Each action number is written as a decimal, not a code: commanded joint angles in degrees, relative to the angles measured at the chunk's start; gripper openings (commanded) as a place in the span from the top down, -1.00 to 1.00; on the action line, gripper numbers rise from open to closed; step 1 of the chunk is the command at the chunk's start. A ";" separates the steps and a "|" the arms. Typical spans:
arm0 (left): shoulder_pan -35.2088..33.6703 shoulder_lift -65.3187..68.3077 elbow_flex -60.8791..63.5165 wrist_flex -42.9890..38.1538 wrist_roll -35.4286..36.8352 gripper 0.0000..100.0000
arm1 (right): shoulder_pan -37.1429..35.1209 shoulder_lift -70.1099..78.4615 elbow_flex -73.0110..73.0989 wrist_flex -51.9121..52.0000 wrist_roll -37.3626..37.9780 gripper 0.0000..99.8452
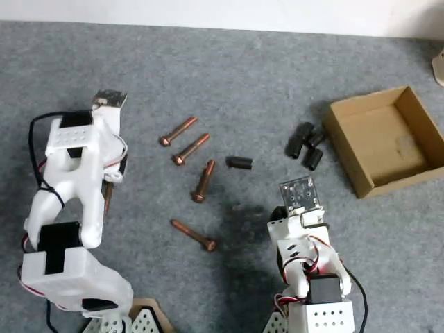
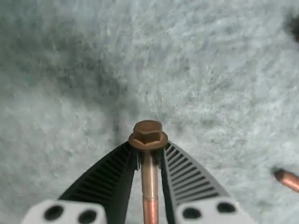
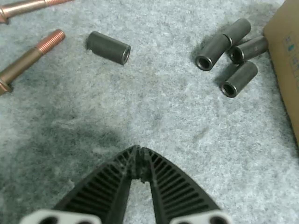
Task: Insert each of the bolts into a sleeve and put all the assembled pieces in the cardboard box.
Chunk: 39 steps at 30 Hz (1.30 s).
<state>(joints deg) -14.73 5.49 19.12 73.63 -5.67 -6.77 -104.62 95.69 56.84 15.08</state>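
My left gripper [image 2: 149,157] has its fingers [image 2: 117,172] pinching one bolt [image 2: 148,136] just under the head. My right gripper [image 3: 139,161] hangs over the bench [image 1: 243,69], fingers pressed together. Four loose bolts [image 1: 203,180] lie between the arms. One sleeve [image 3: 108,47] lies apart, and a cluster of sleeves [image 1: 305,144] is just beside the cardboard box [image 1: 347,149].

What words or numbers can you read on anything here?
None can be read.
Tiny bluish marks on the wall of the cardboard box: too blurred to read.
The bolts and sleeves show no writing.
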 commanded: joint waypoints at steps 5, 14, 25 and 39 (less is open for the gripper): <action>0.75 -3.65 4.26 -6.59 14.77 0.99 | 0.04 -0.57 5.93 -1.36 -0.18 0.98; -0.48 -3.82 13.23 -21.10 17.76 0.99 | -3.65 -0.04 6.11 -1.01 7.30 0.98; -0.57 -3.74 13.49 -21.36 17.49 0.99 | -9.80 0.04 5.58 0.40 7.30 0.77; -0.48 -3.74 13.67 -21.36 15.82 0.99 | -9.19 9.89 -5.85 4.88 10.46 0.77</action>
<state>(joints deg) -14.55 4.26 32.84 53.76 10.86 -17.93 -100.92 93.67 64.22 24.75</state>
